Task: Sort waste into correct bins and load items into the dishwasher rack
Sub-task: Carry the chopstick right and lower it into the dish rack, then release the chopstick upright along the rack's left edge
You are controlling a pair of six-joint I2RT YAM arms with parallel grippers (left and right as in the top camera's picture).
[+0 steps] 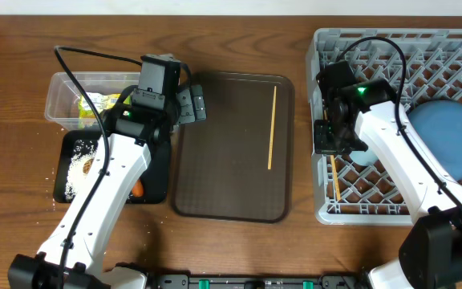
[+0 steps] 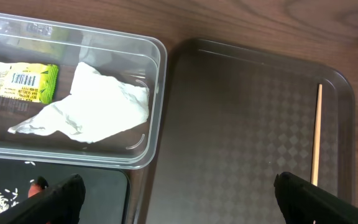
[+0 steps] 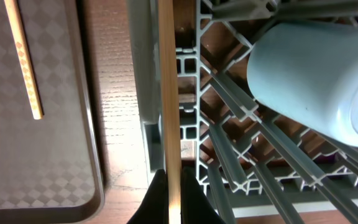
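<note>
Thin wooden chopstick, held [image 3: 169,93]: clamped between the fingertips of the right gripper [image 3: 169,202]. In the right wrist view it runs straight away from the fingers along the left wall of the rack.
Right gripper state: closed tight on the thin wooden chopstick.
Right gripper position: over the left edge of the large square grey plastic dishwasher rack [image 1: 455,48], about midway along it.
Second thin wooden chopstick [image 1: 272,128]: lies flat on the large dark brown serving tray [image 1: 223,185], near the tray's right side and well apart from both grippers.
Rack contents: small light blue cup [image 3: 316,81] just beside the held chopstick; large round blue plate [image 1: 447,140] further right.
Left gripper [image 1: 189,106]: fingers spread wide, nothing between them. It hangs above the seam where the bins meet the serving tray.
Clear rectangular plastic tub [image 2: 157,93]: holds the yellow-green crinkled wrapper [image 2: 27,84] and the crumpled white napkin [image 2: 98,102], which touch each other.
Shallow black rectangular tray [image 1: 66,144]: in front of the tub; holds white rice [image 1: 79,164] and a thin orange carrot stick [image 1: 138,189] at its front right corner.
</note>
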